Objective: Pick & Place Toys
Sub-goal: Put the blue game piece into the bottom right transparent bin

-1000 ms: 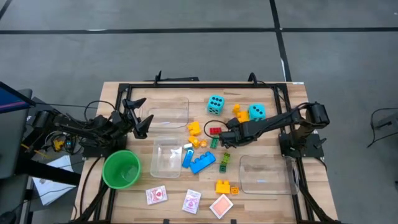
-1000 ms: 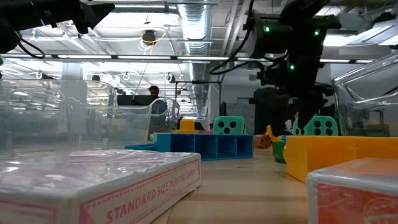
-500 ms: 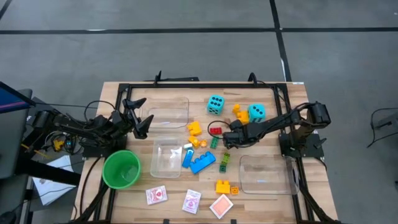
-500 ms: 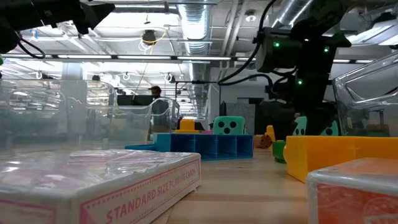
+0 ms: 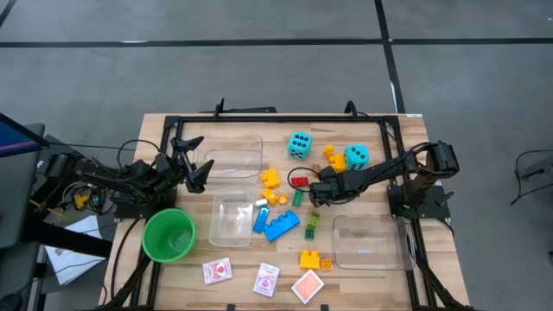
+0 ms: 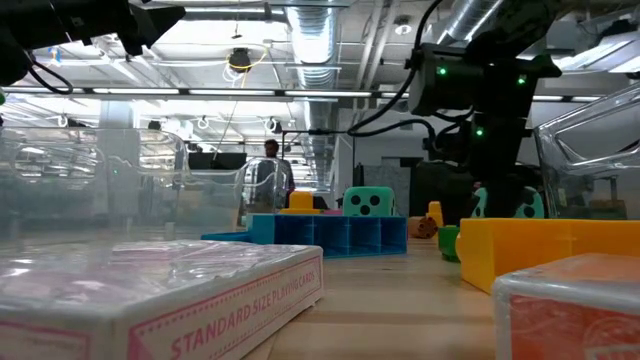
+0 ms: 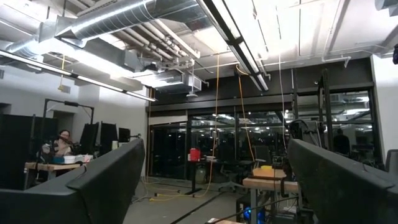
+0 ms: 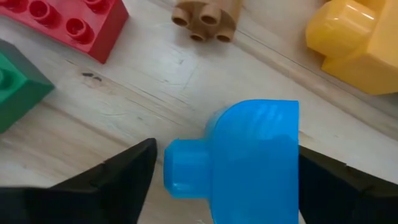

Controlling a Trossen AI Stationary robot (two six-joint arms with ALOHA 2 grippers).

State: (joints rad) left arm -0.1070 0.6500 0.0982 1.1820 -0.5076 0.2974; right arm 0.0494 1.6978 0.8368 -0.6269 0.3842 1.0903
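Reaching: my right hand (image 5: 317,186) is low over the middle of the counter (image 5: 363,268), among the scattered bricks.
Right hand state: fingers (image 8: 106,180) apart on either side of a small blue brick (image 8: 249,158); whether they press on it yet I cannot tell.
Blue brick: lying on the wood between my two fingers, stud pointing sideways.
Just beyond it: a red brick (image 8: 68,22), a green brick (image 8: 15,87), a tan piece (image 8: 208,14) and a yellow brick (image 8: 357,43), all on the wood and apart from the blue brick.
Farther out: a large blue brick (image 5: 281,226) near the middle clear bin (image 5: 232,216), another yellow brick (image 5: 309,257) near the front, an orange brick (image 5: 326,263) touching it.
Dice: two cyan dice (image 5: 300,144) toward the far edge, the second one (image 5: 357,155) just beyond my right arm.
Cards: three red-and-white card packs (image 5: 266,280) along the near edge.
Bins: one clear bin (image 5: 370,242) on my right side, another (image 5: 233,155) on the far left.
Green cup (image 5: 168,235): near the left front corner.
Left hand (image 5: 194,164): waiting at the left side of the counter, raised, fingers spread wide and holding nothing.
Room: a person (image 6: 272,168) stands far behind the counter.
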